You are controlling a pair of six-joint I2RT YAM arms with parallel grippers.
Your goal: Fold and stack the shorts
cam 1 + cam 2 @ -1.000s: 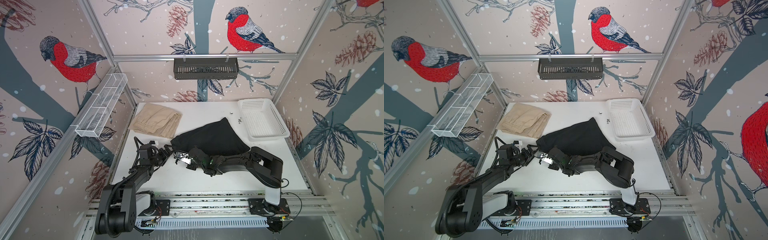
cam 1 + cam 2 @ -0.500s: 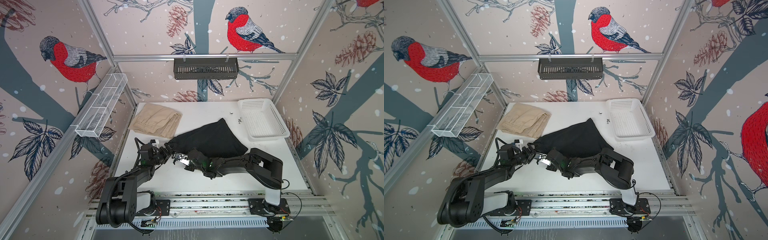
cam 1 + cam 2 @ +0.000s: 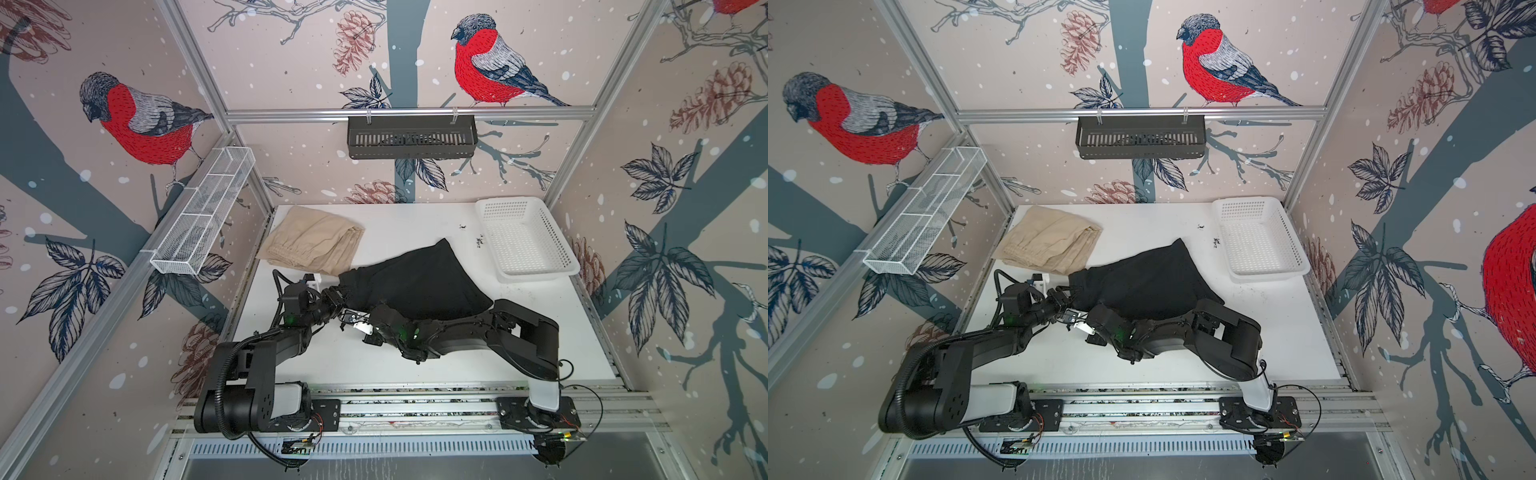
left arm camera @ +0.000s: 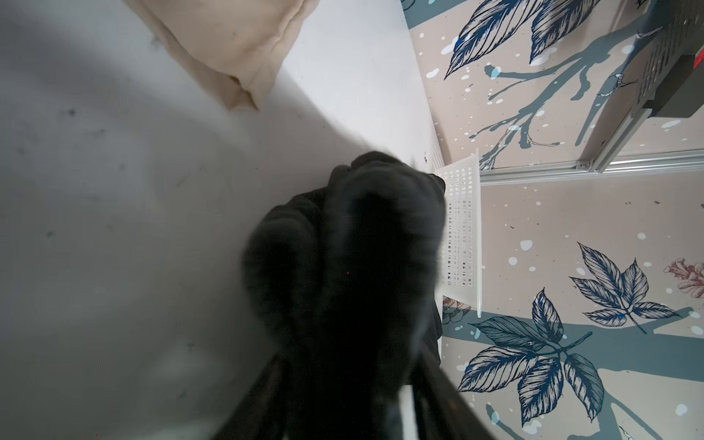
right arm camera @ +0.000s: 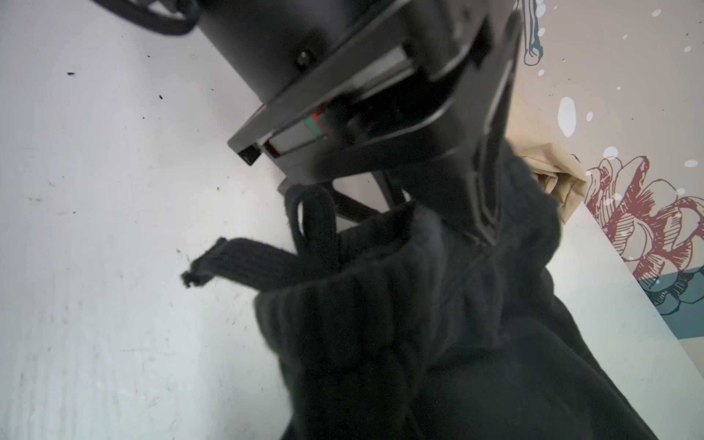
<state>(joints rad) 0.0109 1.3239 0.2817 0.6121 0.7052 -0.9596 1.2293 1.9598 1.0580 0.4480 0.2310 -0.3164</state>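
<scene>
Since the earlier frame, the left gripper (image 3: pixel 336 293) has stayed at the waistband corner of the black shorts (image 3: pixel 415 282), and that corner has shifted a little toward the left wall. We find black cloth bunched between this gripper's jaws in the left wrist view. The right wrist view shows one of its fingers (image 5: pixel 485 183) pressed into the ribbed waistband (image 5: pixel 343 304). We record it as still closing on the black shorts.

The right gripper (image 3: pixel 353 320) sits at the near waistband edge, just beside the left one. Its fingertips are hidden, so we cannot tell whether it holds cloth. A black drawstring (image 5: pixel 244 263) lies loose on the table (image 3: pixel 415 224).

The black shorts lie mid-table. Their far corner points toward the white basket (image 3: pixel 540 274) but stays apart from it. Their left corner lies just beside the near edge of the beige shorts (image 3: pixel 316 241), which sit folded in the far left corner. We cannot tell whether the two pairs touch.

Bare table stands open behind the black shorts and along the near rail in front of both arms.
</scene>
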